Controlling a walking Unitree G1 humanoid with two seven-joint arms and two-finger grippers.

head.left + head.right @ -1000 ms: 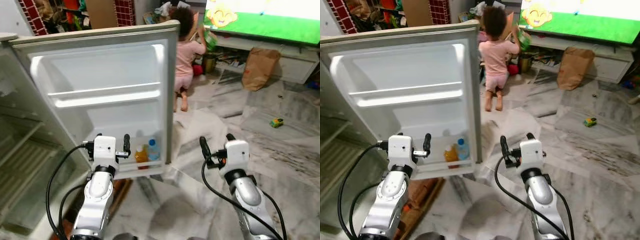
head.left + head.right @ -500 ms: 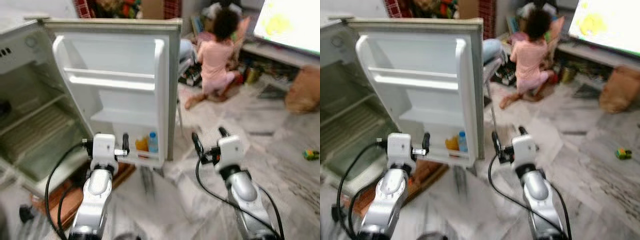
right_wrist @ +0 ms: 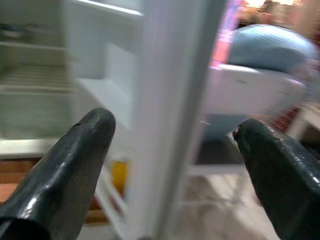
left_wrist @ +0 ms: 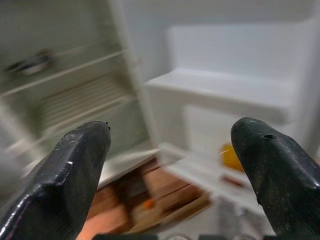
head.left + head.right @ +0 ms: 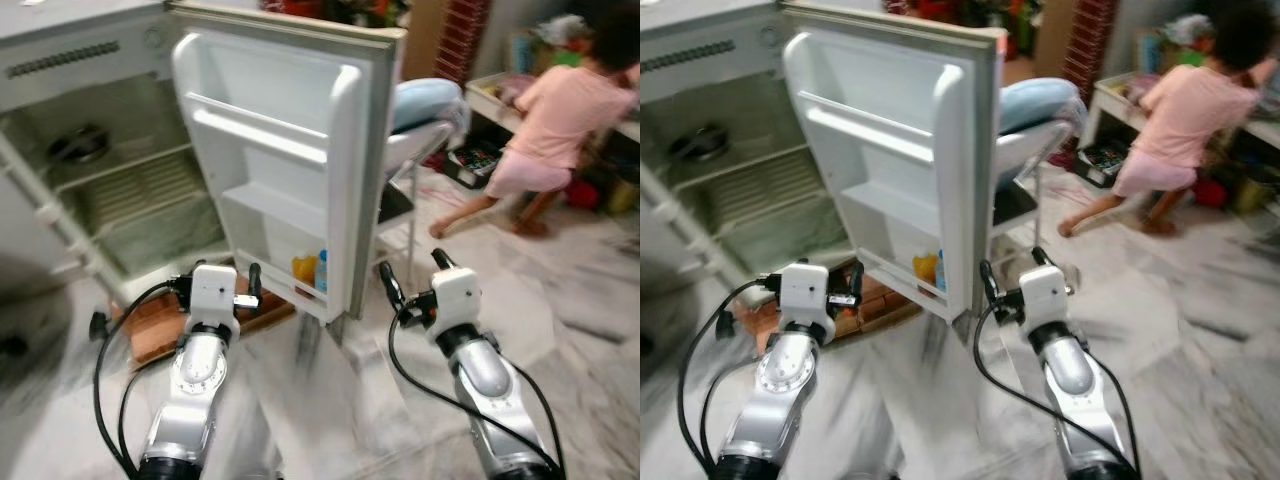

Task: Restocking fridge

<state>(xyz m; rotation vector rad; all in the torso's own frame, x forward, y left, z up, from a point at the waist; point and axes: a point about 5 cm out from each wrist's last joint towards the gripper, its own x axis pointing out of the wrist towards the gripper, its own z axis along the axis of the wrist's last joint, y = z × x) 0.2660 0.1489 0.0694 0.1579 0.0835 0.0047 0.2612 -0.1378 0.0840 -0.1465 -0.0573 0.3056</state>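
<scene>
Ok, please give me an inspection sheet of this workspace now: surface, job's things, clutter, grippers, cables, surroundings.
Surface: grey marbled floor, blurred.
Job's things: white fridge door open; orange bottle and blue-capped clear bottle in its lowest shelf; wire shelves inside, a dark round thing on top.
Clutter: wooden board under the fridge.
Grippers: left gripper open, right gripper open, both unladen.
Cables: black cables along both arms.
Surroundings: person in pink; white chair.

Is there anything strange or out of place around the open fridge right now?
Nothing looks spilled or broken. The fridge is nearly bare: a dark bowl on an upper shelf, an orange bottle and a blue-capped bottle in the lowest rack of the door. A person crouches nearby.
</scene>
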